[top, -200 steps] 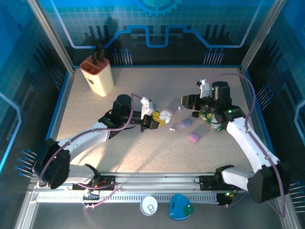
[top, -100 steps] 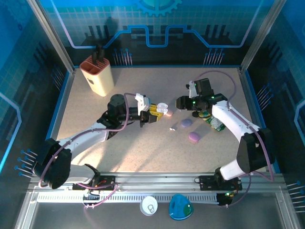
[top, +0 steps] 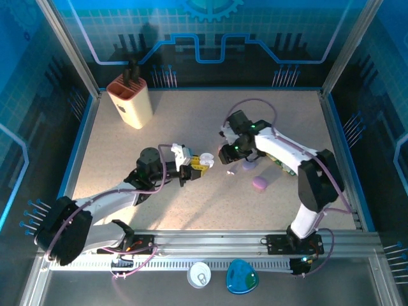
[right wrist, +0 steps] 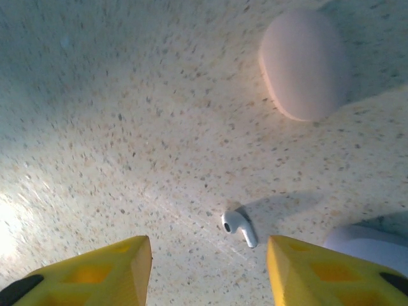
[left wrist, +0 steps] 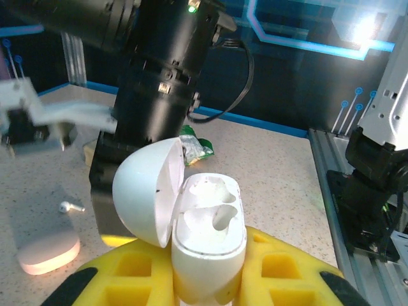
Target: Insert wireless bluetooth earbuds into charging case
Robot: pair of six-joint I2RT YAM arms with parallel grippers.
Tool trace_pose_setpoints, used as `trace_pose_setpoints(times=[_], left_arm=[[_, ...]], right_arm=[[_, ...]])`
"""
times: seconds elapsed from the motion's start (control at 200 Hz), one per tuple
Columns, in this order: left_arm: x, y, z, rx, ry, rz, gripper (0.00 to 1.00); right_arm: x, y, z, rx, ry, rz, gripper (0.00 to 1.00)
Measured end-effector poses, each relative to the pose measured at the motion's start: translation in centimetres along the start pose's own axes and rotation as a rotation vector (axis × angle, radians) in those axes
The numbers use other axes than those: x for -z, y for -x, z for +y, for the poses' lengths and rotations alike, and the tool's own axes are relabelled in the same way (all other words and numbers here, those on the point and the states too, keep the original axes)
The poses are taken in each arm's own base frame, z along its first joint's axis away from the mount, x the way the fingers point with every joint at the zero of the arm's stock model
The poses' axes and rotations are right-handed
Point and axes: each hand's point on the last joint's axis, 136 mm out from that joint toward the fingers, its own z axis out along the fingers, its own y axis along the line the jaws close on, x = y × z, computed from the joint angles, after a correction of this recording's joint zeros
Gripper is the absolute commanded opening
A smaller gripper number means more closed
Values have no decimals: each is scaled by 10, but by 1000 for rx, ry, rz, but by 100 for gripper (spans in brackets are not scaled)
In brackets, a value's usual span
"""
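My left gripper [top: 197,163] is shut on a white charging case [left wrist: 208,245]. The case stands upright between the yellow fingers [left wrist: 290,271], its lid [left wrist: 145,191] swung open to the left and both sockets empty. A white earbud [right wrist: 239,228] lies on the speckled table, also seen as a white speck [top: 231,172] from the top. My right gripper [right wrist: 209,271] hangs just over it, open, the bud lying between the yellow fingertips [right wrist: 105,271] and closer to the right one. The right gripper [top: 229,155] sits just right of the held case.
A pale pink case [right wrist: 305,64] and a lavender case [right wrist: 366,245] lie close to the bud. A mauve case [top: 259,183] and a green packet [top: 282,166] lie further right. A beige holder [top: 131,101] stands at the back left.
The right arm has swung left and down over the loose earbud, its jaws narrowing. The left arm has drawn the open case slightly back toward the near left.
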Motion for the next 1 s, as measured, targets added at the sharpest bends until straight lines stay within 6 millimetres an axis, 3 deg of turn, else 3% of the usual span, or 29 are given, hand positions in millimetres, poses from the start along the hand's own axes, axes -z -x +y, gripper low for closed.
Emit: trace_pose_setpoints(times=[0.165,0.425,0.79,1.0], left_arm=[[10,-10,-3,-7,27,-4,12],[15,-32,-7,31,29,26,13],[15,-32,-7,28,29,25,13],[15,-35,-6,35,29,33,14]], right_arm=[[-17,-6,9,85,-96,135,49],[-30,-27,-3,133,-217,306,47],[-52,-32,-12,153,-263,396,44],[-56,-35,-13,166,-260,413,35]])
